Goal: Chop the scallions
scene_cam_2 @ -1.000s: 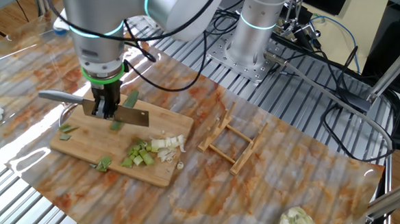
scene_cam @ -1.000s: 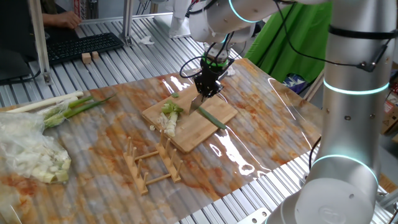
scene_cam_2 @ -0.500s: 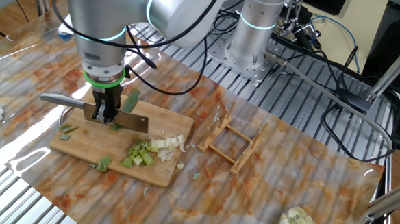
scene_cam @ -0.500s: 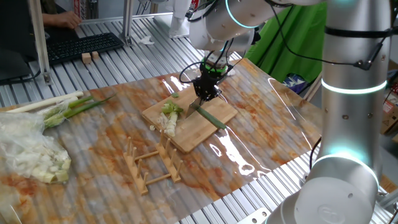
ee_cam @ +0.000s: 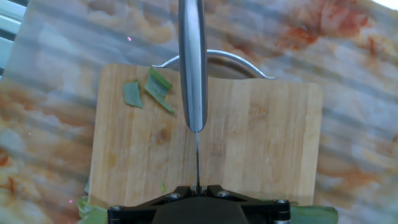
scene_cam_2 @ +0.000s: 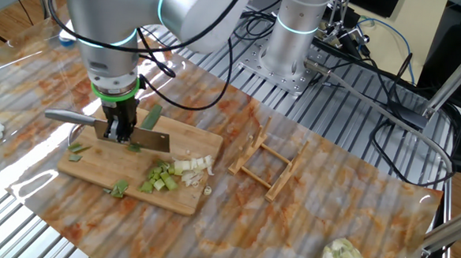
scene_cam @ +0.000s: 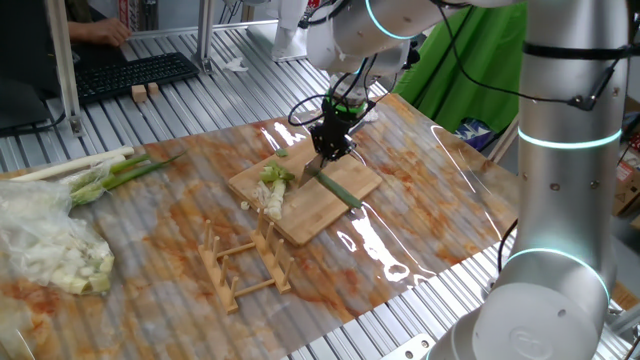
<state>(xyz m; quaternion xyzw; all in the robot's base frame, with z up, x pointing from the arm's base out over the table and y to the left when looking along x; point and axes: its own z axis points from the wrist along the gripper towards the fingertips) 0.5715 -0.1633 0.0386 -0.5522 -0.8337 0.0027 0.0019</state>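
Marbled orange-and-grey sheeting covers the counter [scene_cam_2: 345, 198], where a bamboo cutting board [scene_cam_2: 94, 165] lies beside a wooden rack [scene_cam_2: 268, 166]. Over the board's middle, the robot's fingers [scene_cam_2: 120, 131] grip a knife [scene_cam_2: 139, 138] by the blade just past its steel handle, blade edge down. Chopped scallions [scene_cam_2: 177, 174] sit heaped toward the board's rack end, with a green stalk [scene_cam: 338, 189] lying just beside the blade.

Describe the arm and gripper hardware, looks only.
The arm is a chain of thick silver-grey cylindrical links with glowing cyan rings at the joints. A green band sits at the wrist above the small black two-finger gripper. Loose black cables loop from the wrist along the arm. No readable markings show.
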